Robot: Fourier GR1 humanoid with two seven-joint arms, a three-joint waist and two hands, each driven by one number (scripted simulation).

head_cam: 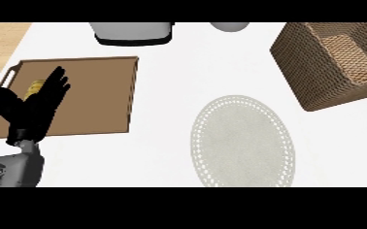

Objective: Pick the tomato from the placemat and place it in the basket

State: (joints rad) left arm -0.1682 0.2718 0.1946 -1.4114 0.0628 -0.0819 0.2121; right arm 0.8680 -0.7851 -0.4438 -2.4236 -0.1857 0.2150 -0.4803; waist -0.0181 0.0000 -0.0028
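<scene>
The left robot hand (44,97) showed at nine o'clock in the head view, its grey forearm coming up from the lower left corner. Its black fingers were straight and spread wide, pointing toward one o'clock, and held nothing. It lay over the left part of a brown tray (93,97), which sat on the white worktop (165,150) with a handle at its left edge. A small yellow thing (34,88) peeped out on the tray just behind the fingers; what it was could not be told.

At twelve o'clock, along the far edge, stood a grey appliance with a black base (133,33), and a little to its right a pale rounded thing (229,26), cut off by the view's edge.

Toward five o'clock lay the oval, pale grey placemat (242,143), its surface bare. The tomato could not be seen anywhere in the view.

At two o'clock sat the woven brown basket (308,73), turned at a slant, well apart from the placemat. The right robot hand did not show
</scene>
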